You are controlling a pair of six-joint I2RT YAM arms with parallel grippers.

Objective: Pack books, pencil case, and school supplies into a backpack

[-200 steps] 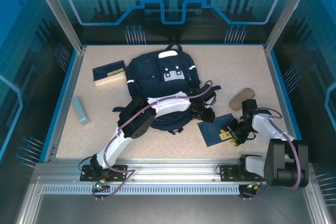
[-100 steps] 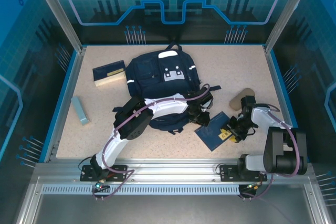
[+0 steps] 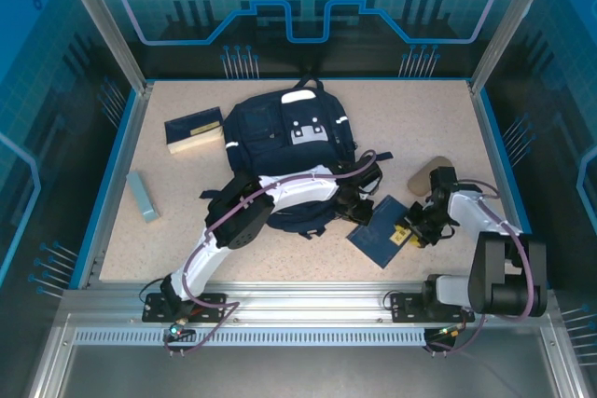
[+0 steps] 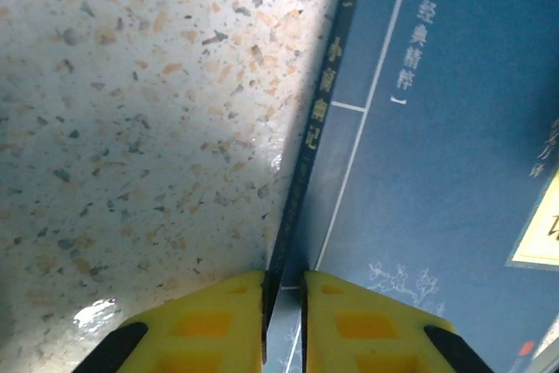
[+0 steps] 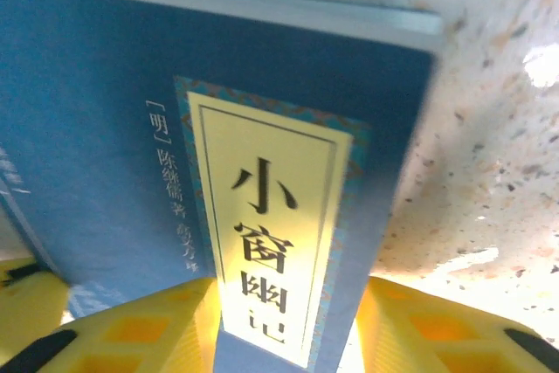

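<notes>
**Top external:** left claw (image 3: 359, 218) and right claw (image 3: 411, 233) flank the flat rectangular navy book (image 3: 381, 238). The large striped navy fabric backpack (image 3: 289, 137) lies beyond the left claw.

**Left wrist:** left claw (image 4: 284, 301) pinches the book's spine edge.

**Right wrist:** right claw (image 5: 286, 328) straddles the labelled corner; whether it grips cannot be told. Seat both grips, then lift level.

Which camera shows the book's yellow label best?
The right wrist view: the yellow label sits big and close, its black characters readable. The top view makes it a tiny yellow speck; the left wrist view catches just its corner.
</notes>
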